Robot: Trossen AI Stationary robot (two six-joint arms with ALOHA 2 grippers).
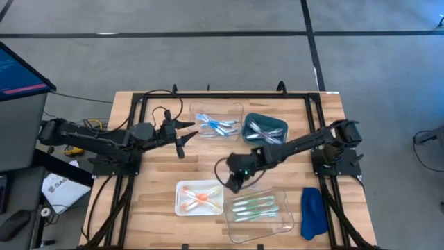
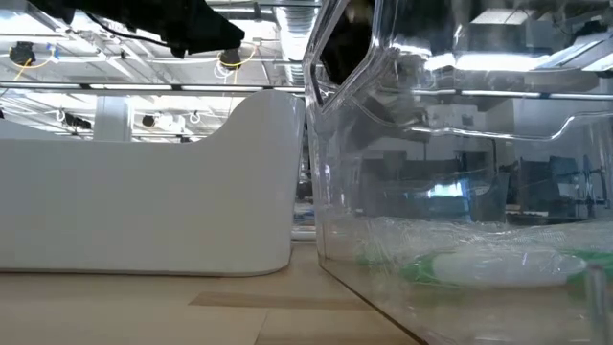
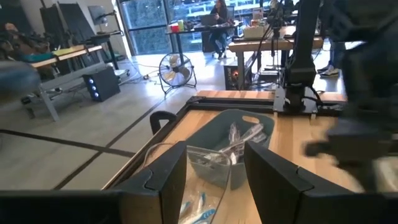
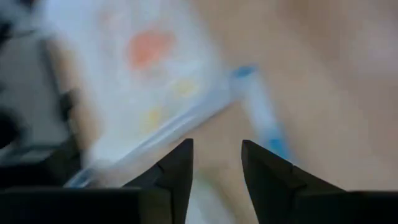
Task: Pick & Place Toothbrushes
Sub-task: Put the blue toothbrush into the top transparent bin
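R gripper (image 1: 234,182) sits over the gap btwn white tray (image 1: 182,189) and clear tray (image 1: 284,221), fingers (image 4: 177,165) parted w/ nothing btwn them. A light-blue toothbrush (image 4: 261,112) lies loose on the wood just beyond, blurred; long axis looks diagonal, head end can't tell. To do it well: align jaws across the handle, grip mid-shaft, lift clear of tray rims. L gripper (image 1: 182,135) waits beside the blue-brush tray (image 1: 239,110), fingers apart, empty.

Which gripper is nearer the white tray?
The right. The right gripper hangs just beside the white tray, at its edge next to the clear tray. The left gripper hovers well up the table, by the blue toothbrushes.
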